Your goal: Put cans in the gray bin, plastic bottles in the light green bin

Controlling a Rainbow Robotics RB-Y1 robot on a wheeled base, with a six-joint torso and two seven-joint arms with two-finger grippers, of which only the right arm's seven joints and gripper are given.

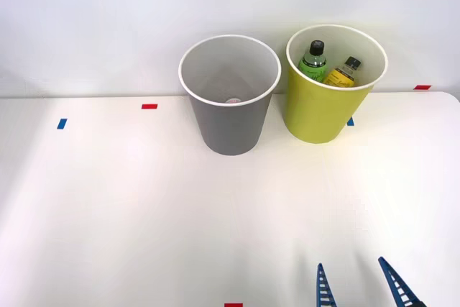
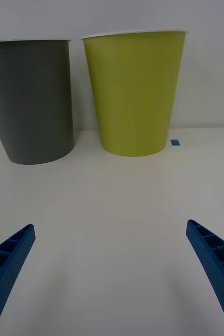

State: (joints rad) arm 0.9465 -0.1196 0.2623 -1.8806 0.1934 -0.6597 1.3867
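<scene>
Well away from both bins, the right gripper (image 1: 360, 284) sits low at the near edge of the worktop (image 1: 144, 206), jaws released and spread wide with nothing between them. Blue ribbed fingers (image 2: 7, 262) show at the two corners of the wrist view, bare white surface in the gap. From the wrist view, both bins stand ahead of the jaws, well apart from them, the light green bin (image 1: 327, 109) more or less straight ahead and the gray bin (image 1: 230, 124) off to its side.

Bins: round plastic, tapered sides, narrower at the base, thin white rims, same size. They stand upright side by side near the far edge of the worktop, close but not touching (narrow gap seen in the wrist view). Gray bin is on the robot's left of the two, smooth matte wall, something small and pale at its bottom, too small to tell what.

The plastic bottles (image 1: 327, 65) are both inside the light green bin: one green-labelled (image 1: 313, 60), roughly upright, one yellow-labelled (image 1: 343, 71), leaning, each with a black cap, just beside each other against the pale inner wall.

Worktop is smooth, white, flat. Small tape marks on it: red (image 1: 149, 106) and blue (image 1: 62, 124) ones, plus a blue one (image 2: 175, 142) right next to the green bin's base.
</scene>
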